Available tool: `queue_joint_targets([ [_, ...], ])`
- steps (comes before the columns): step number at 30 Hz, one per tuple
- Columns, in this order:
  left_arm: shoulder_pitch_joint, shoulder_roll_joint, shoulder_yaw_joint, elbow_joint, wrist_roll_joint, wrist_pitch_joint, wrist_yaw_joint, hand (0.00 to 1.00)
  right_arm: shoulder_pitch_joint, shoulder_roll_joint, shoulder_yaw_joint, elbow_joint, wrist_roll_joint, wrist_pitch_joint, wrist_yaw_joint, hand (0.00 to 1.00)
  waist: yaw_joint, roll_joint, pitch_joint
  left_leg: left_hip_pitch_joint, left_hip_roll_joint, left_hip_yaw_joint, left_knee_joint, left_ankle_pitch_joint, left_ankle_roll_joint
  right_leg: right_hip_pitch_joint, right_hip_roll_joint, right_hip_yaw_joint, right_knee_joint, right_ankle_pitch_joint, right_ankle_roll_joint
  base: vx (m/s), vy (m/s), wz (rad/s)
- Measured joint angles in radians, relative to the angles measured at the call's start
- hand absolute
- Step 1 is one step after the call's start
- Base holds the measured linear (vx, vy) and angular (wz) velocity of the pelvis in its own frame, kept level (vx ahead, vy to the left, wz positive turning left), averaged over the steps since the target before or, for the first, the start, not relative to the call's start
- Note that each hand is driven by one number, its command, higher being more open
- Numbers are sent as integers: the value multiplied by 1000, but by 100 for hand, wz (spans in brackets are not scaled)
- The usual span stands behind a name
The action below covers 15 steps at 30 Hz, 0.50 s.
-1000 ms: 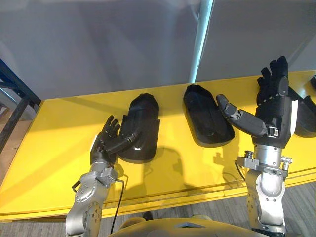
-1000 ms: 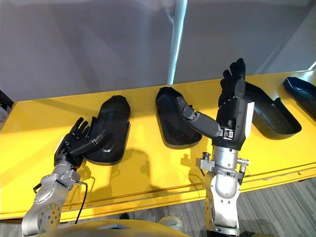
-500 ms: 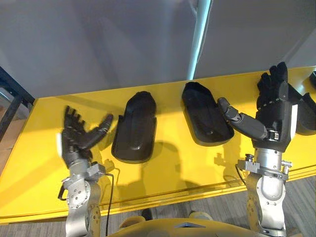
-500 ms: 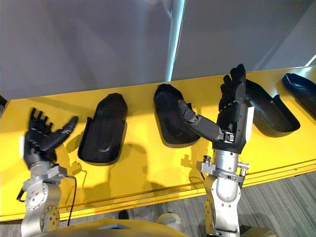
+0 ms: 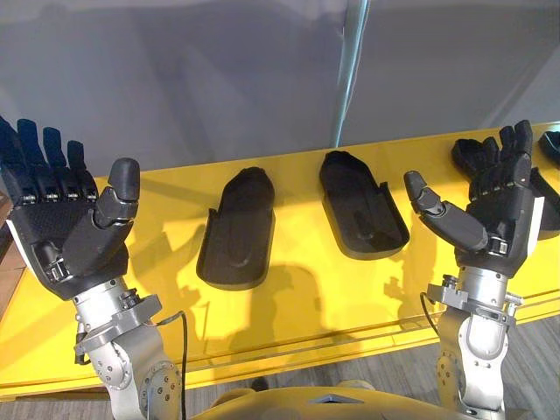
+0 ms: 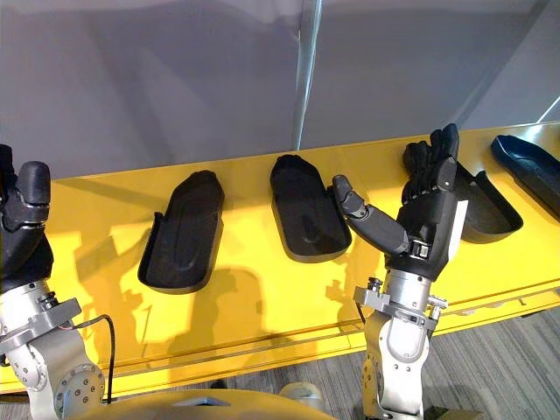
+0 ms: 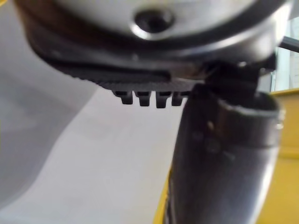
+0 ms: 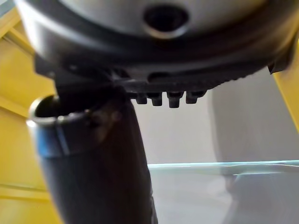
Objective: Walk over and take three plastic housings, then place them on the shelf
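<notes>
**Both hands raised and open above the yellow surface**

The left hand (image 5: 57, 219) stands upright at the near left, fingers straight and spread. The right hand (image 5: 503, 219) is upright too, wide open, holding nothing. Between them on the glossy yellow surface (image 5: 306, 302) lie two black housings – left housing (image 5: 236, 232) and middle housing (image 5: 361, 214) – smooth, shoe-shaped shells. A third housing (image 6: 488, 208) lies just behind the right hand.
</notes>
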Motion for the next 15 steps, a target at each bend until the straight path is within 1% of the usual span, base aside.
queue_joint_targets([
  [3,6,0,2,0,3,15,2,100,27,22,-8,0,18,0,25,100,1,-4,3,-5,1,3,0,-1,0,-6,0,4,3,0,0,0,0,-2],
  [4,17,0,4,0,10,37,3,100,41,30,-8,0,34,1,37,100,2,-6,5,-8,1,8,-1,-4,-5,-11,1,10,3,2,-1,0,0,-7],
  [6,37,2,12,5,52,89,5,100,61,32,-13,0,38,1,55,100,3,-9,14,-10,1,13,0,-9,-5,-13,1,17,3,4,0,0,0,-7],
  [7,59,4,16,7,85,129,6,100,72,32,-13,0,47,3,69,100,2,-12,24,-10,2,15,1,-14,2,-13,1,20,3,4,0,-11,8,-6],
  [8,74,7,19,17,119,177,5,100,79,32,-15,-1,50,5,75,100,1,-13,33,-10,2,17,1,-15,3,-15,2,22,3,4,1,-17,11,-4],
  [9,81,10,19,28,136,198,4,100,83,32,-16,-1,57,8,77,100,1,-13,36,-13,2,18,1,-15,3,-17,2,23,3,4,1,0,0,0],
  [10,92,11,19,48,168,242,3,100,91,32,-17,-1,75,14,82,100,1,-13,40,-18,3,23,0,-15,3,-24,2,24,3,4,1,0,0,0],
  [11,100,11,19,71,179,271,3,100,96,35,-19,-1,85,20,82,100,1,-14,51,-18,5,25,0,-16,3,-25,2,24,2,5,1,0,0,0],
  [13,107,11,21,98,203,290,10,100,104,37,-25,-1,85,34,82,100,2,-15,60,-19,7,29,1,-20,3,-25,2,23,2,5,2,22,4,-2],
  [15,120,11,25,105,228,290,23,100,111,38,-24,0,84,39,82,100,2,-15,61,-19,8,34,5,-27,2,-25,2,23,3,6,4,56,13,-3],
])
